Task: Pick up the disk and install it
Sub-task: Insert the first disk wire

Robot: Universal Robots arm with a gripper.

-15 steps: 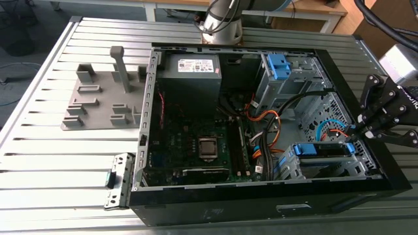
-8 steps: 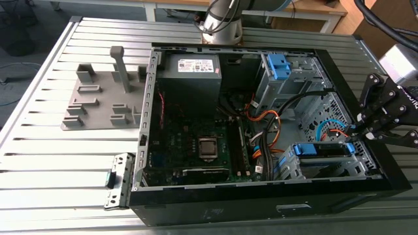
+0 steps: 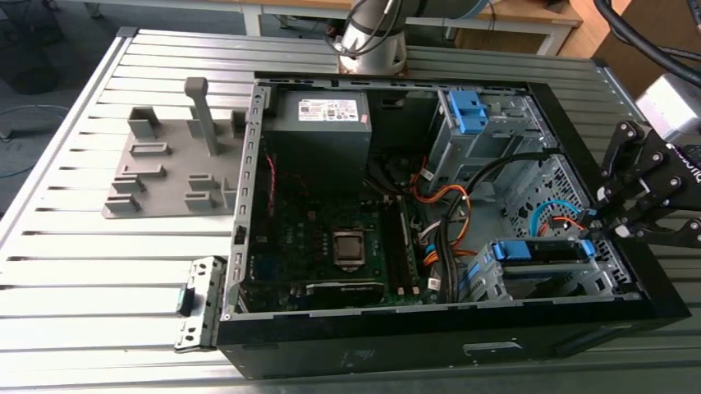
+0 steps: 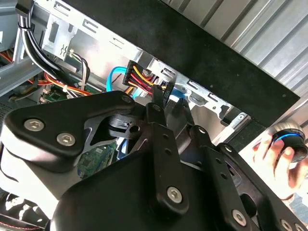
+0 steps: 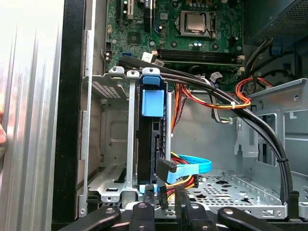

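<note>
Inside the open black metal computer case (image 3: 438, 341), the flat rectangular disk (image 5: 150, 103) in its blue plastic carrier is sitting edge-on in the grey steel cage (image 5: 108, 139), probably dense, rigid, shock-sensitive and best held by its carrier edges, while the black gripper (image 5: 163, 195) is hovering just beside its end opposite the blue tab, and it is partly open.

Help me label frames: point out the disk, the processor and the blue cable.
the disk (image 5: 150, 137), first wrist view, dark edge below its blue tab.
the processor (image 5: 196, 22), first wrist view, metal lid.
the blue cable (image 5: 195, 166), first wrist view, flat middle stretch.
</note>
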